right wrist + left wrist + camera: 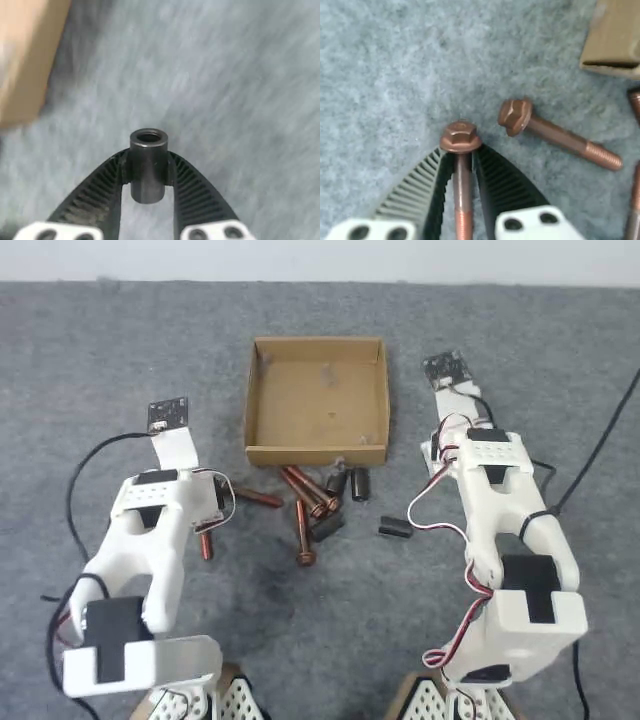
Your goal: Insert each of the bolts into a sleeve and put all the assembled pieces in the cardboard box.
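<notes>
Pinching a copper flange bolt (461, 137) in the left gripper (461, 155), with ribbed pads closed on the shank right under the hex head, out past the front left corner of the cardboard box (316, 454). Head outward, threaded end running back between the fingers toward the wrist. Clamping a black sleeve (148, 142) across its barrel in the right gripper (148, 162), just off the box's front right corner, with the bore open and facing away from the wrist. The bolt is still down on the grey carpet; cannot tell whether the sleeve is lifted clear.

Going by the bare box floor in the high view, reckon no assembly delivered yet. Lying loose before the box's front wall: a second bolt (555, 135) just beside the held one, three more bolts (303, 532) heaped together, two sleeves (360, 483) near the wall, a third sleeve (327, 527) touching the heap, and a fourth sleeve (395, 529) apart toward the right corner.

As a guess at handling: solid metal, stiff, heavy for the size, smooth enough to roll or swivel between pads. Better to grip the bolt at or near the head with the threaded end free, which probably means regripping. Better to hold the sleeve mid-barrel with both ends uncovered. Line up tip and bore on one axis before pushing, or risk jamming at the rim.
</notes>
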